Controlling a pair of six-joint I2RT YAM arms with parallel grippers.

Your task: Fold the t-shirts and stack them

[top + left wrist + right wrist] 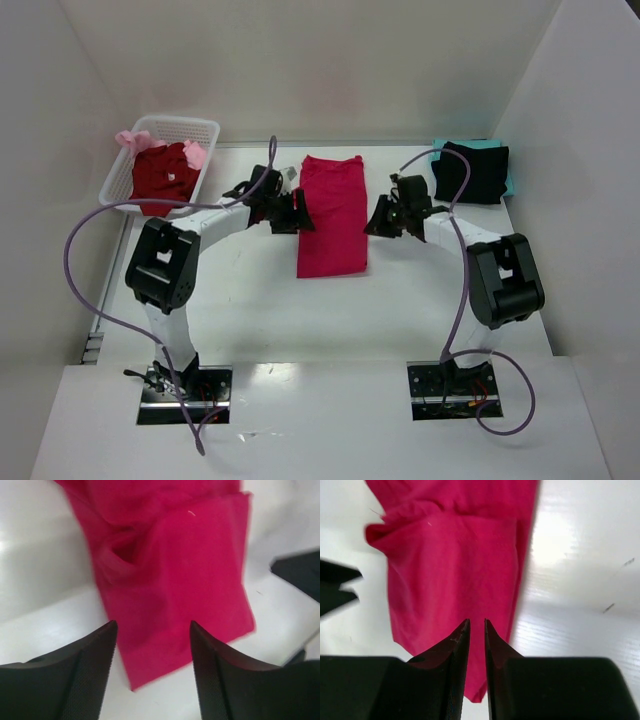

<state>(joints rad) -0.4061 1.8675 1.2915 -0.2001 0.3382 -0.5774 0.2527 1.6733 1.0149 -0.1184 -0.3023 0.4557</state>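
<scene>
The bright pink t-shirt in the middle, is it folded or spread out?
Folded lengthwise: the bright crimson-pink cloth t-shirt lies as a long narrow strip on the white table, no sleeves sticking out.

The crimson shirt [175,570] runs off the top edge in both wrist views, blurred in the left one. From above, the teal shirt [511,183] lies mostly hidden under the black shirt [472,172], and the pale pink shirt [129,138] shows only scraps behind the dark red shirt [160,178].
</scene>
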